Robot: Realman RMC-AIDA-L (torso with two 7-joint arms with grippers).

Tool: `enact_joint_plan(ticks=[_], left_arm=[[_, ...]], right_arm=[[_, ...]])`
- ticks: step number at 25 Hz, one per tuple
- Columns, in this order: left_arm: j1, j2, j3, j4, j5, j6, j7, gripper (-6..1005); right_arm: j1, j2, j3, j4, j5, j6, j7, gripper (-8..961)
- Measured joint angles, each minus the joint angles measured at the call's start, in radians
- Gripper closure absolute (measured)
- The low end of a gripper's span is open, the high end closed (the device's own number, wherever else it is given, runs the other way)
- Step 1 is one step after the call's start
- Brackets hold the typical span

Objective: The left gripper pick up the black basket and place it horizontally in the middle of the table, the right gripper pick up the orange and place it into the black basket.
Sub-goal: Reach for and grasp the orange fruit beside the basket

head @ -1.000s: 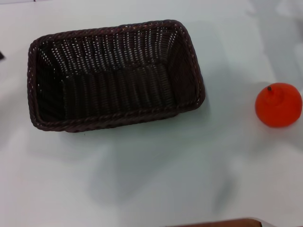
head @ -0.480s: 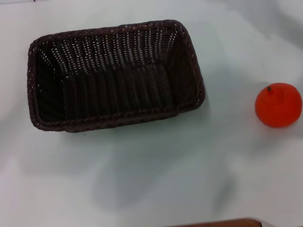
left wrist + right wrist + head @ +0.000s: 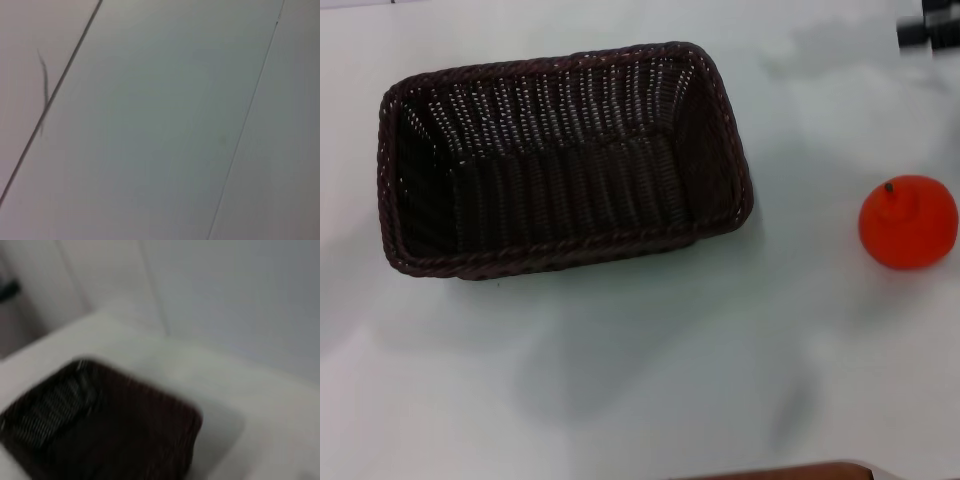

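Note:
The black basket (image 3: 560, 160) lies lengthwise across the middle of the white table (image 3: 640, 380), upright and empty. It also shows blurred in the right wrist view (image 3: 100, 425). The orange (image 3: 908, 221) sits on the table to the right of the basket, apart from it. A small dark piece of the right gripper (image 3: 930, 30) shows at the top right corner of the head view, beyond the orange. The left gripper is out of view; its wrist view shows only pale flat panels.
A brown edge (image 3: 780, 472) shows at the bottom of the head view. Bare tabletop lies between the basket and the orange and in front of both.
The left gripper's dark tip at the left edge has gone from view. A dark piece of the right gripper has come in at the top right corner. Basket and orange have not moved.

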Motion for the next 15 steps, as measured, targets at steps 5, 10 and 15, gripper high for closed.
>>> enact_joint_plan(ticks=[5, 10, 15], left_arm=[[-0.021, 0.000, 0.001, 0.000, -0.001, -0.024, 0.001, 386], [-0.033, -0.001, 0.001, -0.011, -0.001, -0.048, 0.003, 387], [-0.048, -0.001, 0.002, -0.021, -0.001, -0.066, 0.004, 387]], right_arm=[[0.025, -0.002, 0.008, -0.008, -0.129, -0.101, 0.013, 206], [0.018, -0.002, 0.002, -0.009, -0.185, -0.151, 0.004, 214], [0.013, 0.003, 0.000, -0.003, -0.231, -0.160, -0.006, 223]])
